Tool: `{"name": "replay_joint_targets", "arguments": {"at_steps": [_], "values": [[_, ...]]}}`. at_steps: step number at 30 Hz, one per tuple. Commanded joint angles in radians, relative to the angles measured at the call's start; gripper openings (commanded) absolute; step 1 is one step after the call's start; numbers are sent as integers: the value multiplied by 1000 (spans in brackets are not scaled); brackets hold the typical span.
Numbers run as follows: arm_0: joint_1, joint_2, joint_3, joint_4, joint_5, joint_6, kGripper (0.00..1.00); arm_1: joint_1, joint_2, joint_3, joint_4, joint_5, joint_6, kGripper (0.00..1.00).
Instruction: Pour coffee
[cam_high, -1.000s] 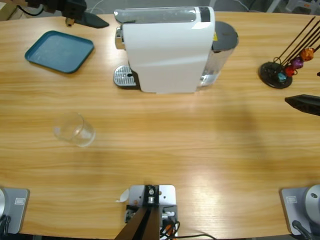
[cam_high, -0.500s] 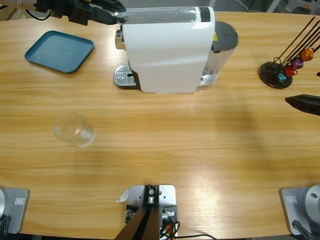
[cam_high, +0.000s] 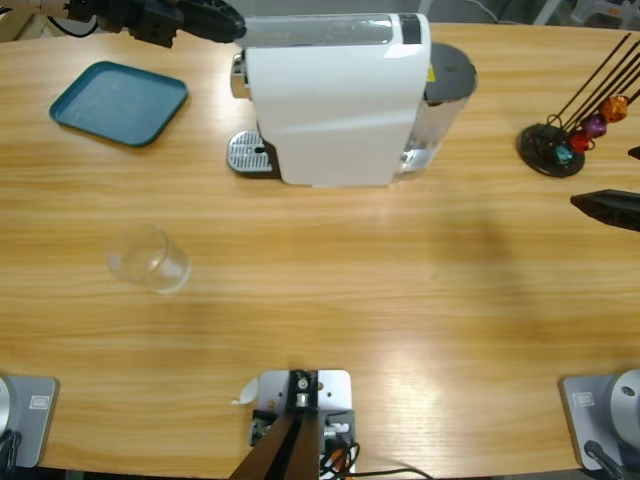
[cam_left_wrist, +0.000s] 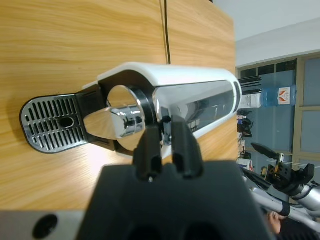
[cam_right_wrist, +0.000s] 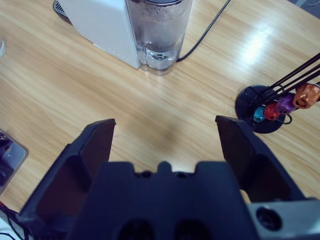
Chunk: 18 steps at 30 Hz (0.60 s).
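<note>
Clear glass cup (cam_high: 150, 259) sits empty at the near left of the wooden surface (cam_high: 330, 290), well apart from everything else. Right gripper (cam_right_wrist: 165, 130) hovers over the right side, jaws spread wide, holding nothing; only its black tip (cam_high: 606, 208) shows at the right edge in the high view. Further back, the white coffee machine (cam_high: 335, 97) stands mid-surface with its drip tray (cam_high: 248, 154) bare and its water tank (cam_right_wrist: 159, 30) toward the right. Capsule stand (cam_high: 560, 145) with coloured capsules is near the far right edge. Blue tray (cam_high: 118, 102) lies at far left. Left gripper (cam_left_wrist: 167, 137) is at the machine's top front edge, jaws pressed close together, by the silver lever (cam_left_wrist: 120, 122); grasp unclear.
</note>
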Motion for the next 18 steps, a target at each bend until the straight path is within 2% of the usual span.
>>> {"name": "replay_joint_targets", "arguments": {"at_steps": [1, 8, 11, 12, 13, 14, 15, 18], "values": [[-14, -70, -121, -7, -8, -28, 0, 11, 9, 4, 11, 17, -10, 885], [-27, -91, -132, -9, -18, -36, 0, 11, 3, 5, 11, 18, -11, 890], [-36, -91, -127, -65, -100, -22, 7, 12, -10, 9, 11, -18, -5, 895], [-41, -89, -121, -97, -143, 3, 411, 12, -20, 10, 12, -52, -4, 895], [-48, -92, -117, -107, -167, 53, 871, 12, -39, 9, 11, -91, -3, 895], [-57, -104, -105, -108, -168, 125, 980, 12, -62, 1, 6, -141, 7, 895], [-66, -121, -81, -108, -157, 201, 989, 12, -74, -6, 2, -176, 20, 891], [-133, -216, 62, -102, -9, 476, 989, 9, -64, 14, -45, -290, 86, 881]]}}
